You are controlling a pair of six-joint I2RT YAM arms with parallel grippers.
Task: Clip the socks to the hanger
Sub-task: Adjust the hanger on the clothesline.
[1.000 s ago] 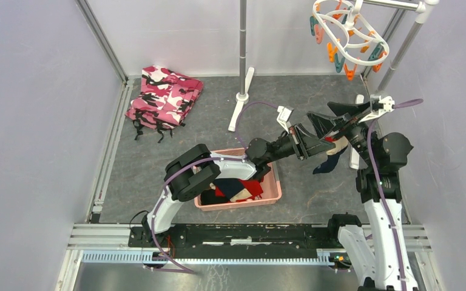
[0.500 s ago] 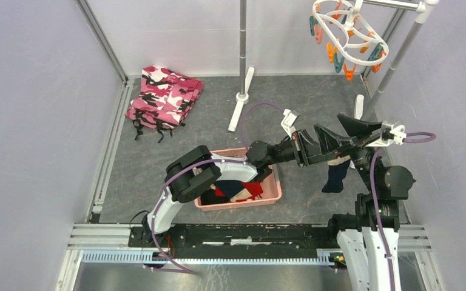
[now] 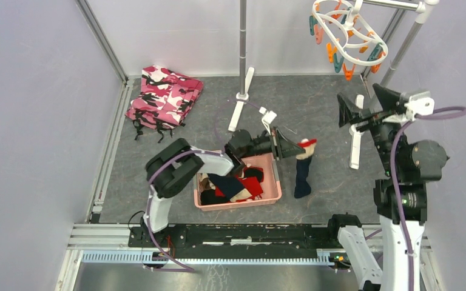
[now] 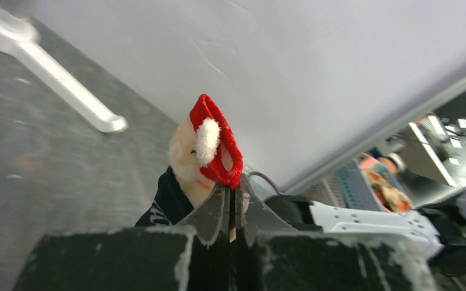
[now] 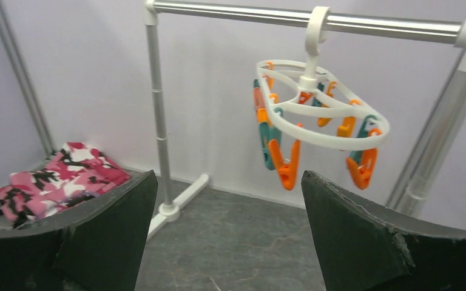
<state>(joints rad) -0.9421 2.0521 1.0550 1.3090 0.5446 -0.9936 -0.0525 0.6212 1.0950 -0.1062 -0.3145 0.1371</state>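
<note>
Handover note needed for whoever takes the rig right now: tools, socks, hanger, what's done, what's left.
Left tool: shut on the red cuff of a navy sock, which dangles just past the right edge of the tray.
Right tool: open, empty, raised, facing the hanger.
Other socks lie in the tray.
Done: one sock lifted clear; no sock on any visible clips.
Left: clip the held sock, then the rest from the tray.
</note>
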